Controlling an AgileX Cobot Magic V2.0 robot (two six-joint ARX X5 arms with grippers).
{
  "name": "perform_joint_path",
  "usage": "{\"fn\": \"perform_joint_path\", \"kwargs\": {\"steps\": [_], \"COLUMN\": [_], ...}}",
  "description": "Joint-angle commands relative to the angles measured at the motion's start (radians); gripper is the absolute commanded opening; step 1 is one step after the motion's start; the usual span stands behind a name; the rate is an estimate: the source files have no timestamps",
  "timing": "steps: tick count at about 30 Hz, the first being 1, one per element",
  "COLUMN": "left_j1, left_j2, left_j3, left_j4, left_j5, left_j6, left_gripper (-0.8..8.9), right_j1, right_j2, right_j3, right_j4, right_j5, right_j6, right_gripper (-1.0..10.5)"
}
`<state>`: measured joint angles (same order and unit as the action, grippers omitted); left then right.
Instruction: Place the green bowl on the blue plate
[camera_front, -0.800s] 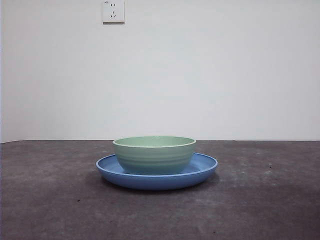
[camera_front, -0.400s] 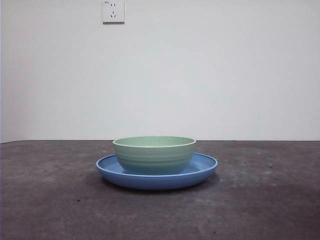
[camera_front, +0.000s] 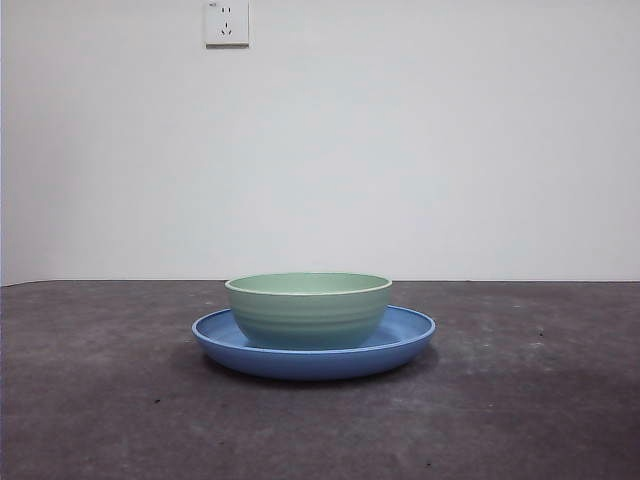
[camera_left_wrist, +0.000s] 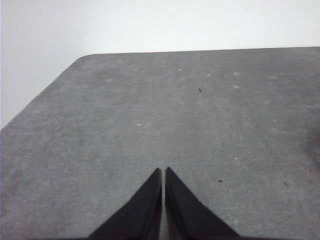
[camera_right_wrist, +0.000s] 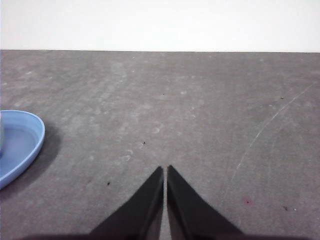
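The green bowl (camera_front: 308, 308) stands upright inside the blue plate (camera_front: 405, 338) at the middle of the table in the front view. No gripper shows in that view. My left gripper (camera_left_wrist: 163, 172) is shut and empty over bare table, with neither dish in its view. My right gripper (camera_right_wrist: 165, 171) is shut and empty over bare table. The blue plate's rim (camera_right_wrist: 22, 145) shows at the edge of the right wrist view, well apart from that gripper, with a sliver of the bowl (camera_right_wrist: 1, 134) on it.
A dark grey table (camera_front: 520, 400) runs to a white wall with a wall socket (camera_front: 227, 22) high up. The table's rounded far corner (camera_left_wrist: 82, 57) shows in the left wrist view.
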<state>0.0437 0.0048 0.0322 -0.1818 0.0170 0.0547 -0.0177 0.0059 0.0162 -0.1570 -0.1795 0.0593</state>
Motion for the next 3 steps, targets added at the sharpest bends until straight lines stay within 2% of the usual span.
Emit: {"fn": "perform_joint_path", "kwargs": {"steps": [1,3], "left_j1": [0.003,0.003], "left_j2": [-0.002,-0.002], "left_j3": [-0.02,-0.02], "left_j4": [-0.006,-0.006], "left_j5": [-0.002,-0.002], "left_j6": [0.005,0.005], "left_gripper": [0.1,0.1], "right_j1": [0.0,0.0], "right_j2": [-0.002,-0.002], "right_j3": [-0.005,-0.005], "right_j4": [0.0,0.0], "right_j5": [0.001,0.001], "right_j6": [0.011,0.011], "right_gripper": [0.1,0.1]}}
